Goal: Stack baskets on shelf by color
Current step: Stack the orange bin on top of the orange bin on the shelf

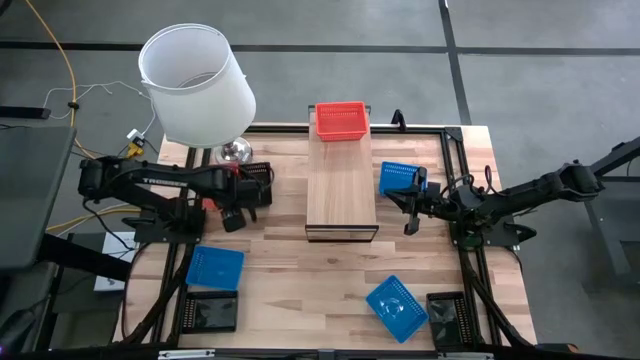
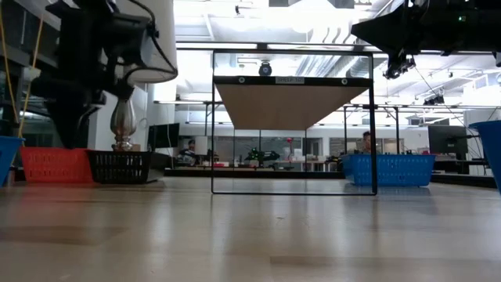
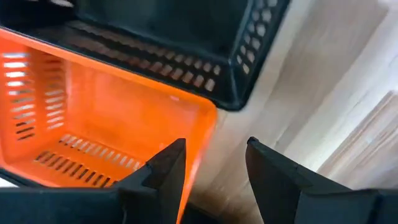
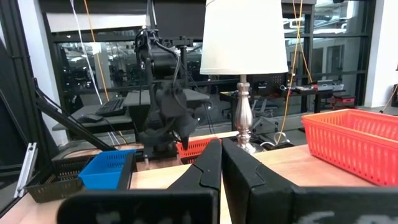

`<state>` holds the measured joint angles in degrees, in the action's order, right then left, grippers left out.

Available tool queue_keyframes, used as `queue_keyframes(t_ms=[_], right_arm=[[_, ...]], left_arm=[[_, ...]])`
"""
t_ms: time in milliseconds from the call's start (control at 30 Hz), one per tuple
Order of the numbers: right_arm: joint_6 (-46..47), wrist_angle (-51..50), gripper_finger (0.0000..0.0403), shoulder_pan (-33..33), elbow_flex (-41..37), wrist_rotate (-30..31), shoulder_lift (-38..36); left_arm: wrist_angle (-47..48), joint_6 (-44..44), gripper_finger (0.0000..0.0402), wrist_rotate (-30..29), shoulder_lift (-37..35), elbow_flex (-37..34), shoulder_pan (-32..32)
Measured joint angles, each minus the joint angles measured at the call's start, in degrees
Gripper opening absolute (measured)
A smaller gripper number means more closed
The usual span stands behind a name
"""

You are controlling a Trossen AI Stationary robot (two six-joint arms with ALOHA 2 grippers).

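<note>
My left gripper (image 3: 214,165) hangs released over a red basket (image 3: 93,124) at 9 o'clock — only 1 red basket (image 1: 340,121) on the shelf (image 1: 341,190) so far; right gripper (image 4: 221,163) clenched, empty.

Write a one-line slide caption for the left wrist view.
Open left end effector poised over the rim of a red basket, with a black basket just beyond it.

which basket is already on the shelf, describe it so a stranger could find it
Find the light-wood shelf standing in the middle of the table. At its far end sits a red basket. It is the only basket up on the plank; every other one rests on the tabletop.
</note>
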<state>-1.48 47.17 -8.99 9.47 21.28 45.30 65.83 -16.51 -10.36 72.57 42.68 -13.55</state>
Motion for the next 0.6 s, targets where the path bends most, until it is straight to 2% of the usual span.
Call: queue_keyframes(t_ms=[133, 500, 600], right_arm=[[0.0, -0.2, 0.0000, 0.0, 0.0, 0.0, 0.0], [0.0, -0.2, 0.0000, 0.0, 0.0, 0.0, 0.0], [0.0, -0.2, 0.0000, 0.0, 0.0, 0.0, 0.0]], left_arm=[[0.4, 0.3, 0.0154, 2.5, 2.4, -1.7, 0.6], [1.4, -3.5, 0.0153, -0.4, 4.1, -1.3, 0.6], [1.5, -4.4, 0.0137, 0.0, 4.2, -1.3, 0.6]])
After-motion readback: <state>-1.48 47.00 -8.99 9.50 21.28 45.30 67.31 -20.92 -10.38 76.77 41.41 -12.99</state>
